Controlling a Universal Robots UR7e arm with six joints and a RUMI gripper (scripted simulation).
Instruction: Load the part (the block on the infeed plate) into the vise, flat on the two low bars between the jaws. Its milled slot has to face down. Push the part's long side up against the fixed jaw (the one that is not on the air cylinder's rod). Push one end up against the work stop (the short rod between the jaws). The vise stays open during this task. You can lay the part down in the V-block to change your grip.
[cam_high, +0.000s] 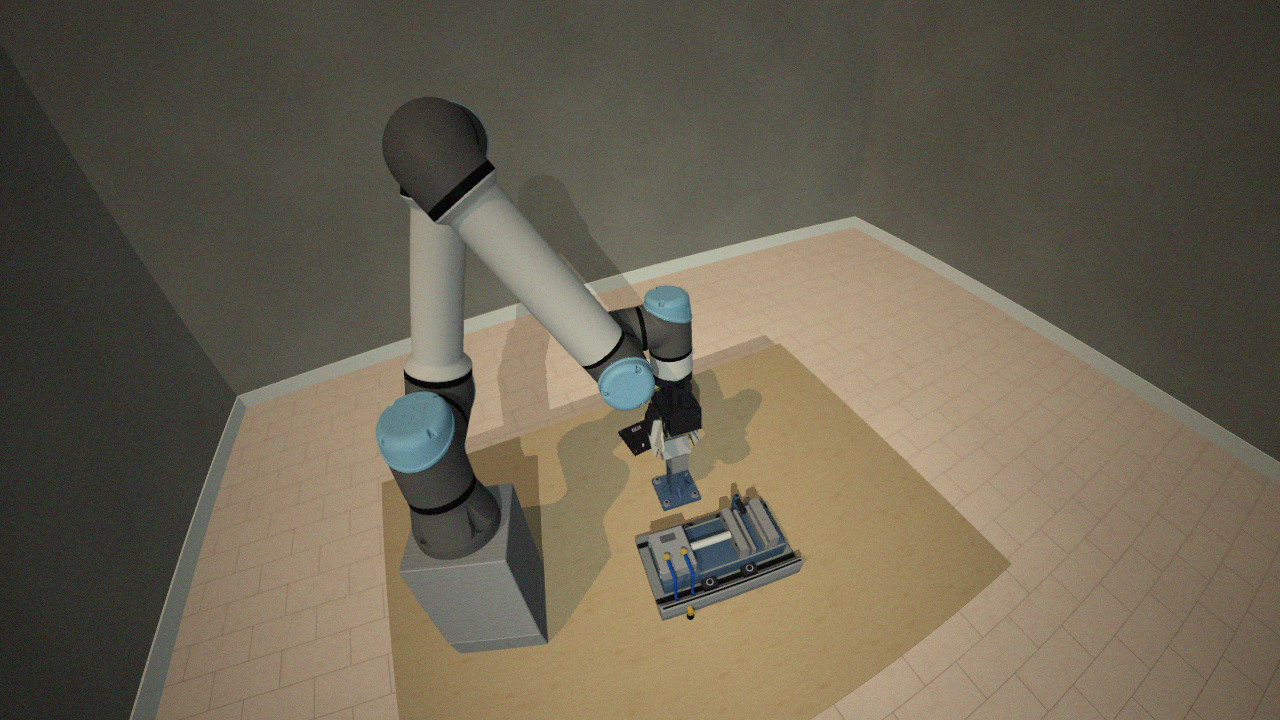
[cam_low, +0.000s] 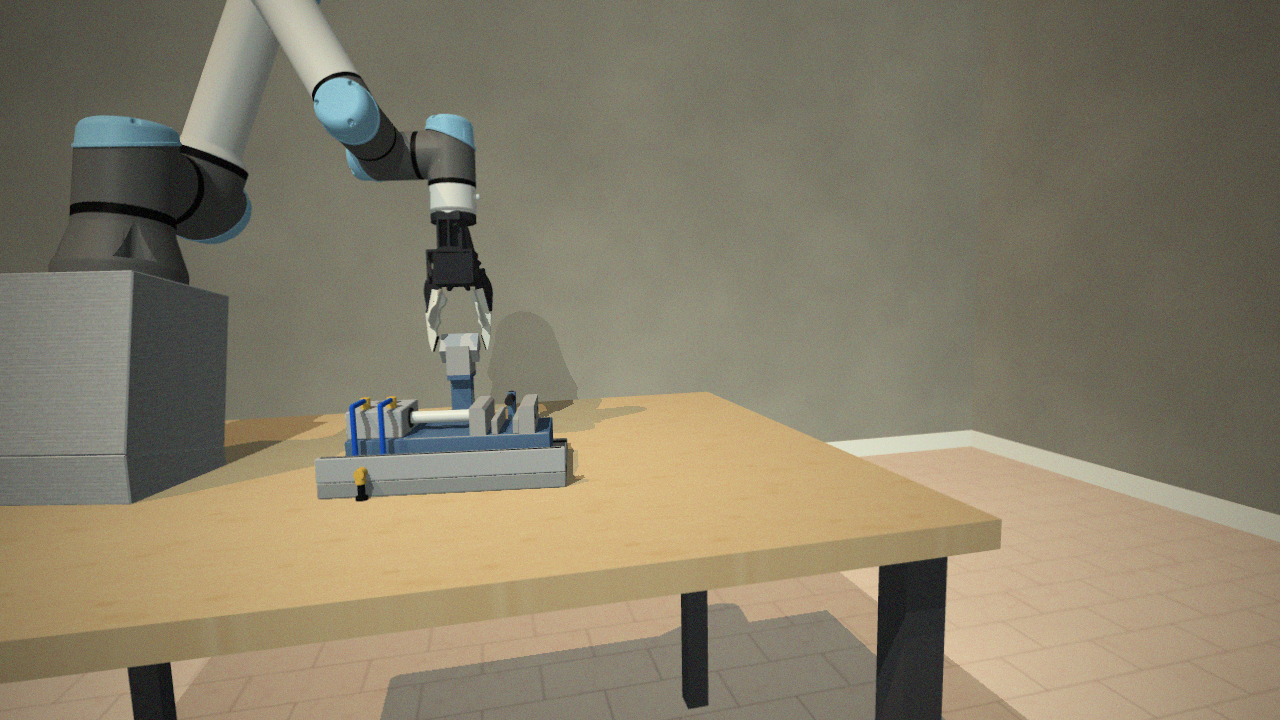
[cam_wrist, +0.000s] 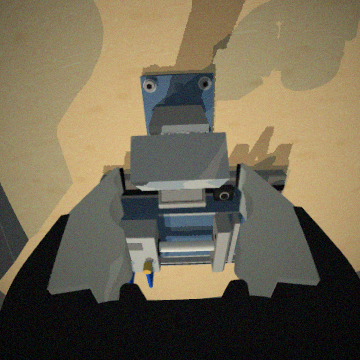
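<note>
The part (cam_high: 677, 450) (cam_low: 461, 339) (cam_wrist: 179, 157), a grey block, lies crosswise on top of the grey V-block (cam_low: 458, 361), which stands on a blue post. The gripper (cam_high: 678, 445) (cam_low: 460, 344) (cam_wrist: 180, 170) points down and is open, with one fingertip beyond each end of the part. The wrist view shows narrow gaps between the fingertips and the part. Which way the milled slot faces cannot be told. The vise (cam_high: 716, 557) (cam_low: 447, 437) (cam_wrist: 187, 220) is open, with nothing between its moving jaw (cam_high: 733, 534) (cam_low: 480, 416) and fixed jaw (cam_high: 763, 522) (cam_low: 529, 413).
The black infeed plate (cam_high: 635, 437) lies behind the V-block stand. The stand's bolted blue foot (cam_high: 675, 496) (cam_wrist: 177, 90) is close behind the vise. Blue air hoses (cam_high: 674, 577) (cam_low: 382, 429) rise at the cylinder end. The robot's grey pedestal (cam_high: 474, 600) (cam_low: 62, 385) stands left.
</note>
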